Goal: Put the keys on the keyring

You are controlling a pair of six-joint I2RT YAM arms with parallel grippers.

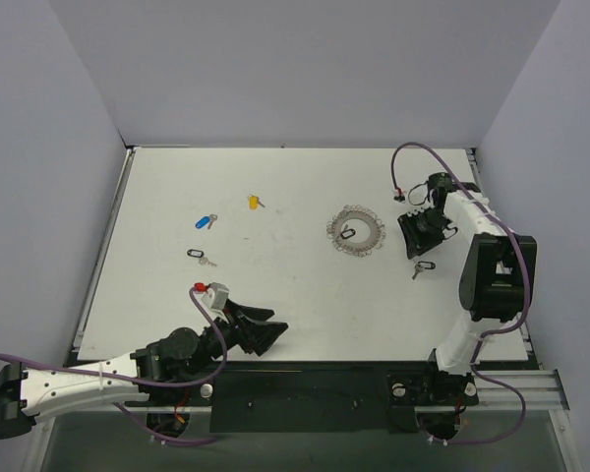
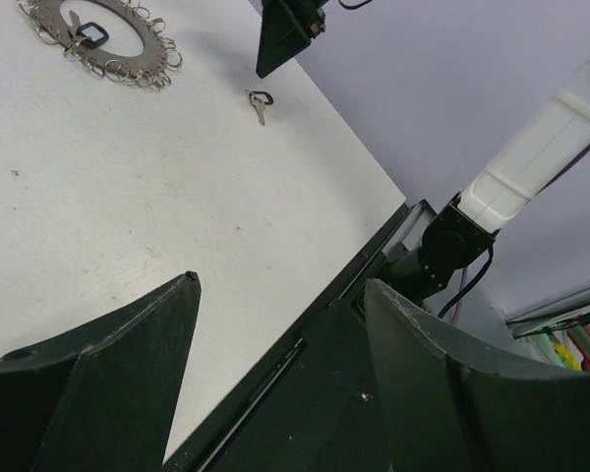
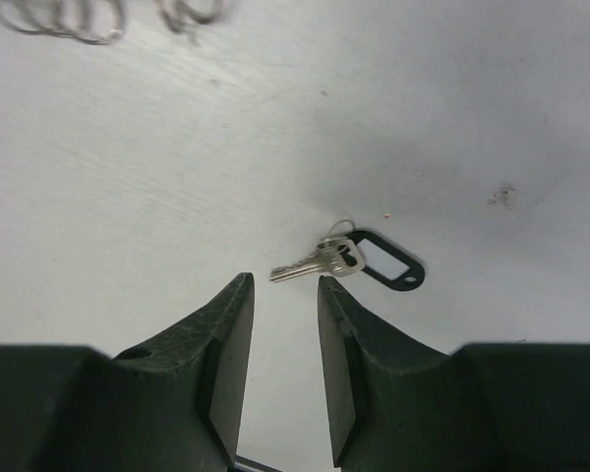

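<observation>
The keyring [image 1: 356, 232] is a lacy silver ring lying right of the table's centre, with a black-tagged key [image 1: 348, 234] resting on it. It also shows in the left wrist view, keyring [image 2: 98, 39]. Another black-tagged key [image 1: 420, 267] [image 3: 349, 261] lies flat on the table, just beyond the tips of my right gripper [image 3: 285, 285] [image 1: 418, 236], which is open a little with nothing between its fingers. A blue key [image 1: 206, 221], a yellow key [image 1: 255, 202] and a black key [image 1: 201, 257] lie on the left half. My left gripper [image 1: 264, 334] [image 2: 280, 285] is open and empty over the near edge.
Grey walls enclose the white table [image 1: 275, 295] on three sides. A black rail [image 2: 305, 393] runs along the near edge under my left gripper. A small red piece [image 1: 199, 287] sits by the left wrist's cable. The right arm's white links [image 1: 492, 265] stand along the right edge.
</observation>
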